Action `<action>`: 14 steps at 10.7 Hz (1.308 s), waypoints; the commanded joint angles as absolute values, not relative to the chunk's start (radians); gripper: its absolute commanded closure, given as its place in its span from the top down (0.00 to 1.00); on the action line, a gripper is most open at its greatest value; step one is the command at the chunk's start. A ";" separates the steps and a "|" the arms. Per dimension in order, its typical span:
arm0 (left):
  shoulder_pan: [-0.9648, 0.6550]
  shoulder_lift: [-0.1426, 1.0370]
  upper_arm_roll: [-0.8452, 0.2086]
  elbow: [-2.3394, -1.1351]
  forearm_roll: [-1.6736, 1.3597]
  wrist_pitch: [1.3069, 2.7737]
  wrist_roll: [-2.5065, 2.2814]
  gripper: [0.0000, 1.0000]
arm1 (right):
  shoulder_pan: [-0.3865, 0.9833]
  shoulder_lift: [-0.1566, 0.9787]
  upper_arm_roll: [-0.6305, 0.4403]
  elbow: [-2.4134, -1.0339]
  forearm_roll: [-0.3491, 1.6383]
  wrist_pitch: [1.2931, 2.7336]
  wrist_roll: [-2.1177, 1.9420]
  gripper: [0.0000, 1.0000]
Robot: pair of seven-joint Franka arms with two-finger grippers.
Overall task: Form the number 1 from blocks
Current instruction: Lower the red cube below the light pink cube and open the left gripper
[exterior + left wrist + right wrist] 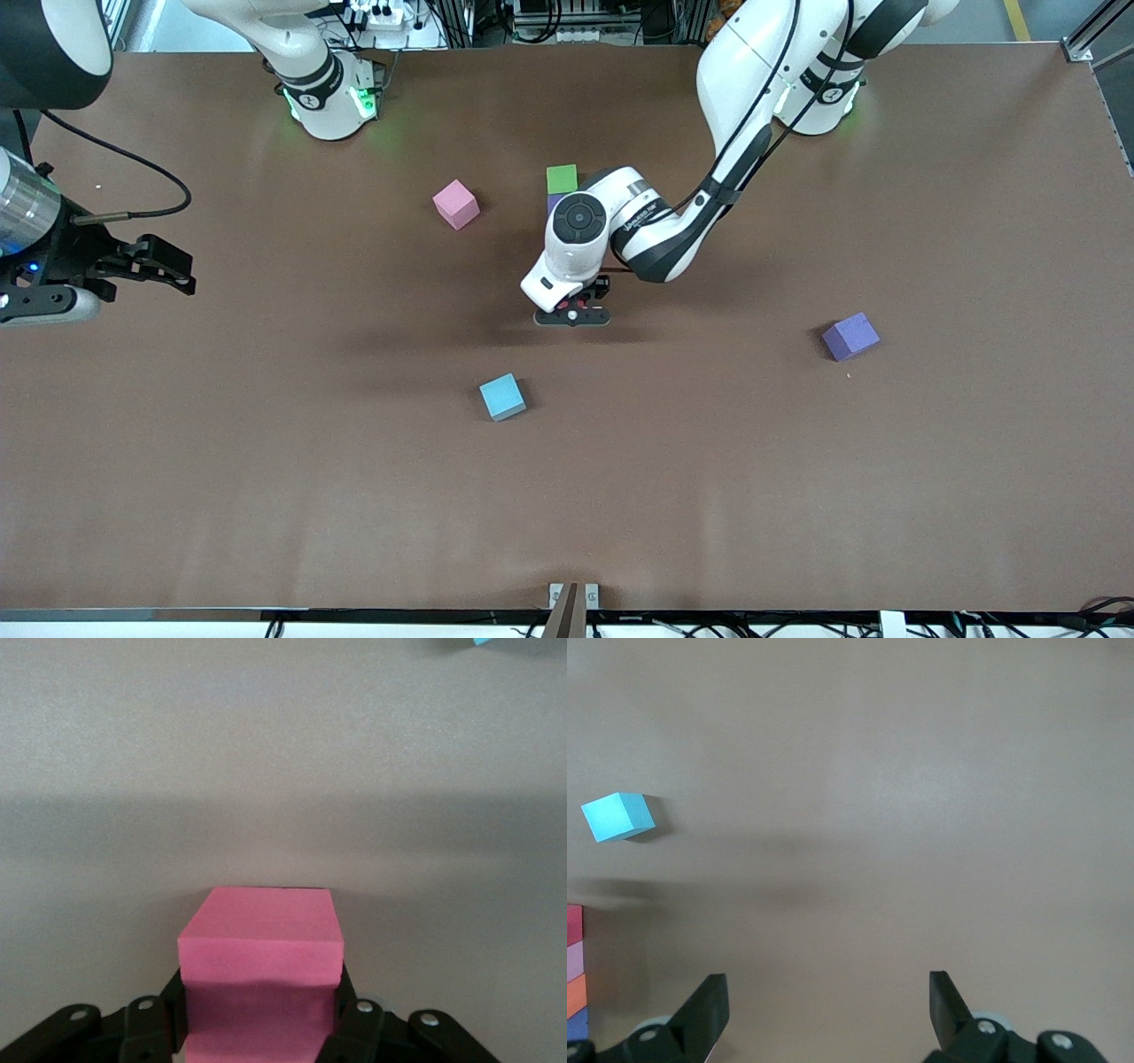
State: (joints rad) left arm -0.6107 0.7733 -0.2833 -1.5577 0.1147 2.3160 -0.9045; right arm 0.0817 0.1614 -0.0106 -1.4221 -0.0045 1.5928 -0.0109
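Observation:
My left gripper (572, 316) is low at the table's middle, shut on a red block (259, 935) that looks deep pink up close and rests on the table. That block ends a row running away from the front camera; the arm hides most of it. The green block (562, 178) and a sliver of a purple block (551, 202) show. The right wrist view catches the row's edge: red (574, 920), pink (574, 955), orange (574, 992), purple (574, 1025). Loose blocks: pink (455, 204), light blue (502, 396) (618, 815), purple (850, 336). My right gripper (173, 268) (828, 992) waits open.
The brown table (266, 487) stretches wide around the blocks. The left arm's forearm (673, 235) hangs over the row. A small bracket (573, 602) sits at the table's edge nearest the front camera. The right arm's cable (168, 190) loops near its hand.

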 commanded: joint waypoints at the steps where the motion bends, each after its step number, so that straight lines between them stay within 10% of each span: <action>1: -0.626 0.775 -0.279 -1.569 0.094 2.329 -0.934 0.29 | 0.072 0.169 -0.002 -1.404 -0.002 1.586 -0.012 1.00; 2: -0.626 0.775 -0.279 -1.577 0.097 2.327 -0.937 0.99 | 0.072 0.169 -0.002 -1.404 -0.002 1.586 -0.012 1.00; 14: -0.438 0.425 -0.281 -1.578 0.110 2.085 -0.923 1.00 | 0.069 0.169 -0.002 -1.407 0.014 1.583 -0.012 1.00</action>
